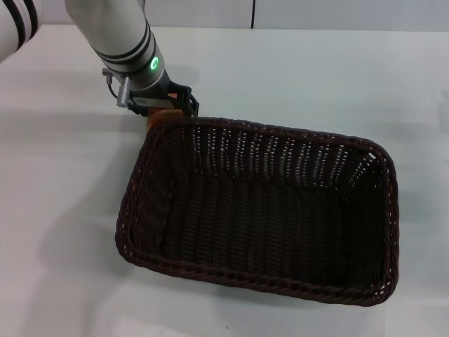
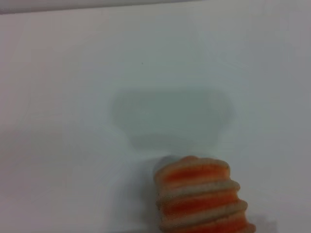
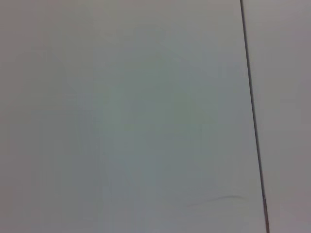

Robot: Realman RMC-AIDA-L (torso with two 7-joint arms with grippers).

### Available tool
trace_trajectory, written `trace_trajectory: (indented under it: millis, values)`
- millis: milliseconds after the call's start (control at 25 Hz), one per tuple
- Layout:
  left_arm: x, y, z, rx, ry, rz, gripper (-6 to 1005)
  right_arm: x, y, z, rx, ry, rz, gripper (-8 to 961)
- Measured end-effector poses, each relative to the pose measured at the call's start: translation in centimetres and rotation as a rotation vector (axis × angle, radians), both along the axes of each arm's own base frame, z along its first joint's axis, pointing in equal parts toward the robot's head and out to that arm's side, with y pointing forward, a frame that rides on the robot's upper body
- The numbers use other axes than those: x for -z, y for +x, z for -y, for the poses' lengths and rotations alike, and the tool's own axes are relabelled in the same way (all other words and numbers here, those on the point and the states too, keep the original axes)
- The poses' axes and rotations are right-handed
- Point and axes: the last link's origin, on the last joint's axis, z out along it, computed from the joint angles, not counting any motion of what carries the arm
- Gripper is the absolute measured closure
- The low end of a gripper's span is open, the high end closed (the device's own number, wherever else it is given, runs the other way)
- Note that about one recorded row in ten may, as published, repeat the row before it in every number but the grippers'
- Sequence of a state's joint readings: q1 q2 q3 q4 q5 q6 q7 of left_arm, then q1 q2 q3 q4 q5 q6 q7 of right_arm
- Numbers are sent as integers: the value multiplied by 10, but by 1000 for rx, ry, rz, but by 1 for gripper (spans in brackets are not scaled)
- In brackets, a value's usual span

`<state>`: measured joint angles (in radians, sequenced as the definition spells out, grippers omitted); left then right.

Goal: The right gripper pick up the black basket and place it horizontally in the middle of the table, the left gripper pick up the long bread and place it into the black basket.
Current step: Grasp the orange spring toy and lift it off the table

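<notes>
The black basket (image 1: 263, 214) lies flat on the white table (image 1: 63, 175), roughly in the middle, its long side running across the head view and its opening facing up; nothing is inside it. Just behind its far left corner a small patch of the long bread (image 1: 160, 116) shows, tan and orange, tucked under the left gripper (image 1: 168, 107), which sits low at that corner on the arm with the green-lit ring. The left wrist view shows the loaf's rounded end (image 2: 201, 196) (tan bands crossed by orange-red stripes) close to the camera, above the bare table with a soft shadow beyond it. Whether the claw is clamped on the bread or only over it, I cannot tell. The right gripper is not in view anywhere; its wrist camera shows only plain white surface and a thin dark seam (image 3: 252, 111).
</notes>
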<state>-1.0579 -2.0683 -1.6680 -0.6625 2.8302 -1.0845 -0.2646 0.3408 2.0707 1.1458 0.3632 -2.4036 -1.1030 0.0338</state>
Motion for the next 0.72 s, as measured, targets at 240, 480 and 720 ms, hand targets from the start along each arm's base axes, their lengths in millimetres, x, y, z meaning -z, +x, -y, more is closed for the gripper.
trace_trajectory:
  millis: [240, 480, 720]
  values:
    - [2, -1, 2, -2, -10, 2, 194, 1, -2, -1, -6, -2, 0, 423]
    - [4, -6, 3, -11, -19, -6, 195, 1, -3, -2, -9, -2, 0, 423]
    - [4, -5, 3, -2, -29, -5, 195, 1, -5, -4, -15, -3, -1, 423]
